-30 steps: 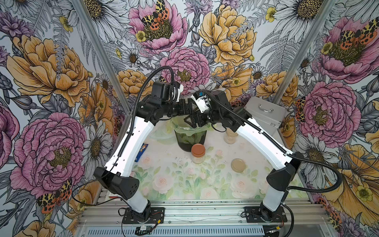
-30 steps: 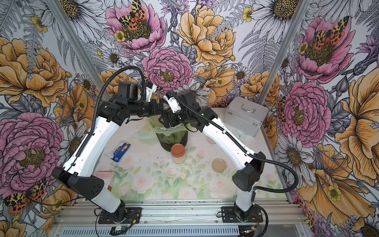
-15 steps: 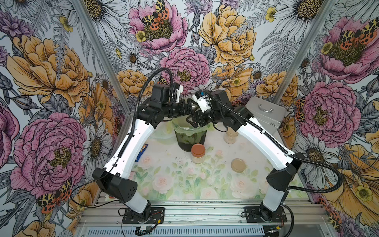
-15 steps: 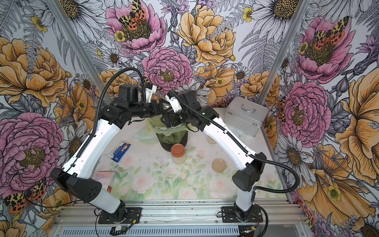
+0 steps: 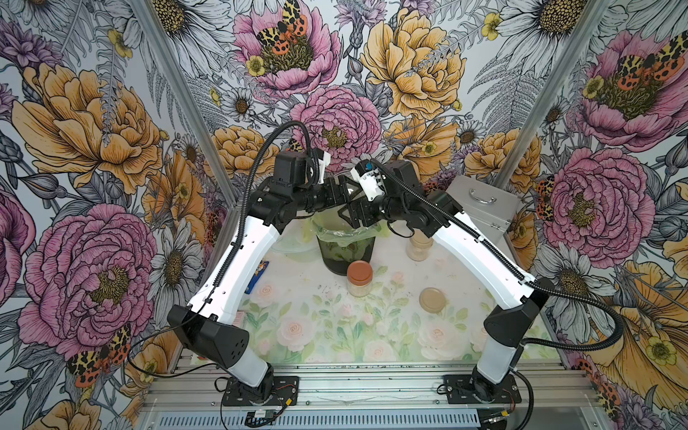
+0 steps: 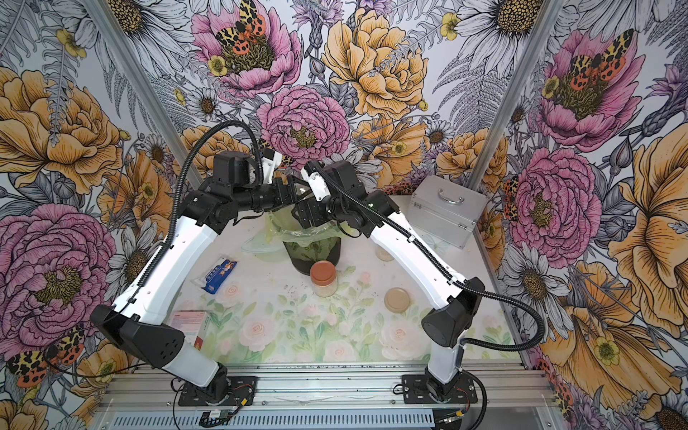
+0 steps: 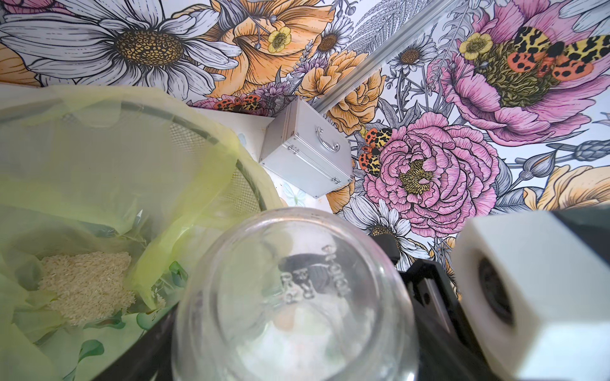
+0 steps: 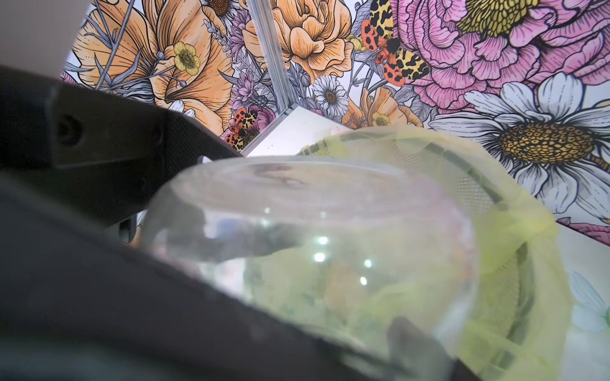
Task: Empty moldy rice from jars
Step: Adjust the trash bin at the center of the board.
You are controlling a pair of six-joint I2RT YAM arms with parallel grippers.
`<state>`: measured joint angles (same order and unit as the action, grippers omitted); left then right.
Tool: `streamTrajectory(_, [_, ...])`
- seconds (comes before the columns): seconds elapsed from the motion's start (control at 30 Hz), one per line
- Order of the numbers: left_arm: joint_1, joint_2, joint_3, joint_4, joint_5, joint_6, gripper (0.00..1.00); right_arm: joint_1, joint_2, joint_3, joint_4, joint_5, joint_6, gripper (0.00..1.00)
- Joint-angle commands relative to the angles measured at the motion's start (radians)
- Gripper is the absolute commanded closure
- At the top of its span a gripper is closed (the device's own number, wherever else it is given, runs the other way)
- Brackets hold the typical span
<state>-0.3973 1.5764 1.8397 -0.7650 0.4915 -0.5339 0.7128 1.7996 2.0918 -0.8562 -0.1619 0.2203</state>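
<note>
Currently the left arm [image 5: 238, 268] and right arm [image 5: 480, 257] meet over the far-centre of the table [image 5: 316, 335], above the dark bin [image 5: 363, 257] and its yellow-green bag [image 7: 185, 171]. The open jar [image 7: 293, 297] hangs there base-up and mouth-down, long axis near vertical, directly over the bin mouth. The glass looks empty. Left jaws reach it from the left, right jaws from the right, and both sets crowd the glass, so I cannot tell whether the left pair carries it alone. Right jaws stand wide apart with the jar right at them, but whether they bear on the glass I cannot tell. Left jaws: clamped on the glass. Judgement: this pour is done, and next is righting the jar and parking it. Two capped jars remain, rice showing through both. The red-lidded jar [image 5: 359, 279] is just near of the bin, roughly midway between the arms. The beige-lidded jar [image 5: 419, 247] is right of the bin, tucked beside the right arm, so right is nearer. A loose beige lid [image 5: 432, 299] lies flat, near-right. The moldy rice [image 7: 85, 287] sits in a pale heap at the bag's bottom, below the jar.
</note>
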Motion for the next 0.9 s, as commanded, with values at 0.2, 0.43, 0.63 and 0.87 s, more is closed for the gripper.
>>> streamTrajectory(0.2, [0.003, 0.005, -0.003, -0.09, 0.071, -0.074, 1.0, 0.007, -0.029, 0.084, 0.224, 0.003, -0.001, 0.41])
streamTrajectory(0.43, [0.024, 0.009, 0.006, -0.061, 0.105, -0.155, 1.0, 0.007, -0.03, 0.083, 0.223, -0.002, -0.008, 0.07])
streamTrajectory(0.63, [0.05, 0.007, -0.002, -0.035, 0.129, -0.21, 1.0, 0.002, -0.041, 0.076, 0.223, 0.006, -0.011, 0.01])
streamTrajectory(0.87, [0.078, -0.017, -0.073, 0.059, 0.158, -0.292, 1.0, -0.002, -0.063, 0.057, 0.222, 0.033, -0.013, 0.01])
